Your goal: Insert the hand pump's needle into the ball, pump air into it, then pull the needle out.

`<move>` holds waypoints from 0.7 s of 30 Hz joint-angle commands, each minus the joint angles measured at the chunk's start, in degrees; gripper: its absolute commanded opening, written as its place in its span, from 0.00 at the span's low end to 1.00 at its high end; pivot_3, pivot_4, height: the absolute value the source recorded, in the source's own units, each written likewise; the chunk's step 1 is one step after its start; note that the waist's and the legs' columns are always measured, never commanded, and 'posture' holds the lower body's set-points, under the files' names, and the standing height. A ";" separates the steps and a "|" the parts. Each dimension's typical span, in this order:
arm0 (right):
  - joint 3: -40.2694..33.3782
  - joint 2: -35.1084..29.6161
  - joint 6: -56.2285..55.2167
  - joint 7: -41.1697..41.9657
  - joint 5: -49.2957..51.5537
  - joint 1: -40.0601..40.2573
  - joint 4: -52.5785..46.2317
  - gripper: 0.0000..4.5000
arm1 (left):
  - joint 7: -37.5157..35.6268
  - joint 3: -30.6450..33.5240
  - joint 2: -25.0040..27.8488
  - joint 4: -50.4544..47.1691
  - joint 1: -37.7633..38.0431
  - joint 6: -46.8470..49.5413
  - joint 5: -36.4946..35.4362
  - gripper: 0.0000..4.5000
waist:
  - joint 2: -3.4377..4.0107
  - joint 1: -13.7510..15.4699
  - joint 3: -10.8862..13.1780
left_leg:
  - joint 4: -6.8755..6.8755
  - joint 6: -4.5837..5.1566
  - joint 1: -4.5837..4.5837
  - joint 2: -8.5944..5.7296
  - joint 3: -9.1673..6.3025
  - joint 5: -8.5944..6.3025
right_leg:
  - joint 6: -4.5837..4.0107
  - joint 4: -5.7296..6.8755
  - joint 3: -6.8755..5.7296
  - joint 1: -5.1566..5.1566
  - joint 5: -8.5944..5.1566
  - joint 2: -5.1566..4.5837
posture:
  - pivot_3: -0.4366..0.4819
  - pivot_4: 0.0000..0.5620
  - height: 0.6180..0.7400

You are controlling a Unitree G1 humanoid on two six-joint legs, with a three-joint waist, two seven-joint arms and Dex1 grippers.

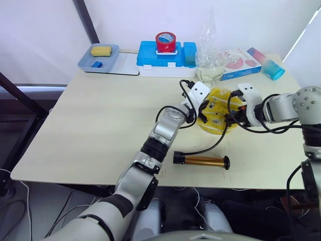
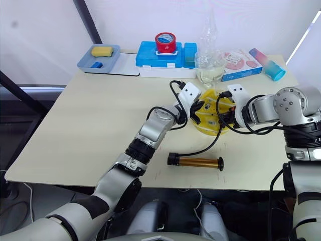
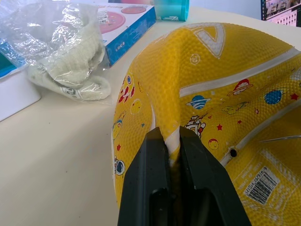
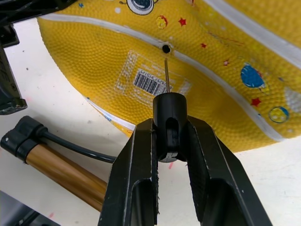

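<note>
The yellow ball (image 1: 218, 120), dented and printed with small coloured figures, lies right of the table's centre. My left gripper (image 3: 171, 137) is shut on a raised fold of its skin. From the ball's right, my right gripper (image 4: 168, 134) is shut on the black needle fitting (image 4: 168, 106) at the hose's end. The thin needle (image 4: 166, 70) points at the valve hole (image 4: 166, 48), its tip just short of it, beside the barcode label (image 4: 149, 82). The hand pump (image 1: 200, 161), a bronze cylinder, lies flat near the front edge, its black hose (image 1: 213, 145) curving up to the right gripper (image 1: 235, 117).
Along the far edge stand a blue tray with a yellow sponge (image 1: 101, 50), a blue box (image 1: 165, 57) carrying a red tape roll (image 1: 166, 42), a clear plastic bag (image 1: 209, 60), a flat printed box (image 1: 239, 63) and a teal cylinder (image 1: 273, 69).
</note>
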 commanded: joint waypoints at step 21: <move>2.16 4.22 0.36 10.72 -13.94 -3.34 2.25 0.07 | -0.33 -1.03 -0.99 -2.50 0.24 -0.97 -0.20 0.01 | 0.01 -0.05 -0.01 | 0.00 -0.01 0.00 -0.08 -0.06 0.00 | 0.01 0.01 0.03 0.01 0.01 0.05 | 0.48 0.27 0.91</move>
